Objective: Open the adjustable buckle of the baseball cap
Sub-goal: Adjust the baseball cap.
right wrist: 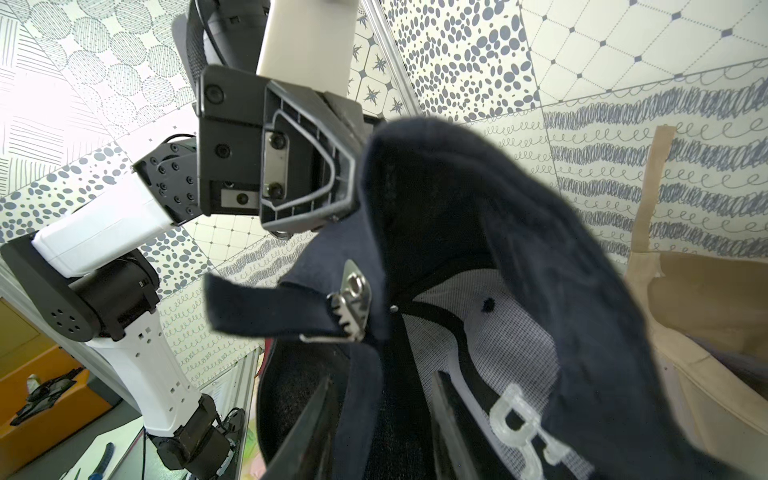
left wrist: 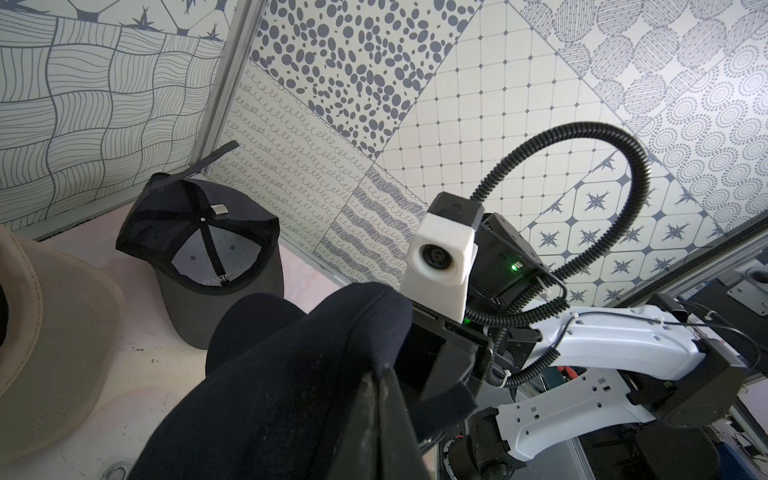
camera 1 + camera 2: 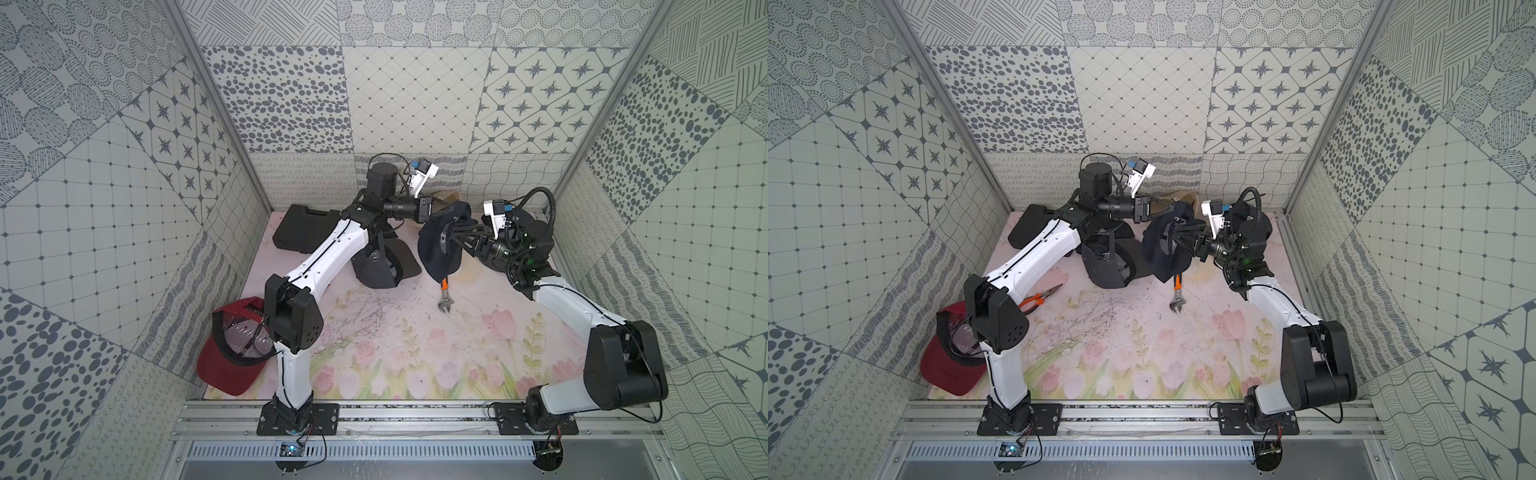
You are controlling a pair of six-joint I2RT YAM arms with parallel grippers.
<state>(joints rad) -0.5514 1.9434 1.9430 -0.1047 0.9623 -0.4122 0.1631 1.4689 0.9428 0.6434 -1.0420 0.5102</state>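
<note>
Floral mat [image 3: 374, 332], navy cap [image 3: 434, 249] aloft, left claw [image 3: 449, 204] clenching its rim, right claw [image 3: 448, 237] parted astride buckle strap [image 1: 270, 307]

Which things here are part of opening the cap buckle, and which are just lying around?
In use: navy cap, metal buckle, strap, left gripper shut on the cap's edge, right gripper open around the strap end.

Lying about: red cap, black cap, grey cap, tan cap, black case, wrench, pliers.
</note>
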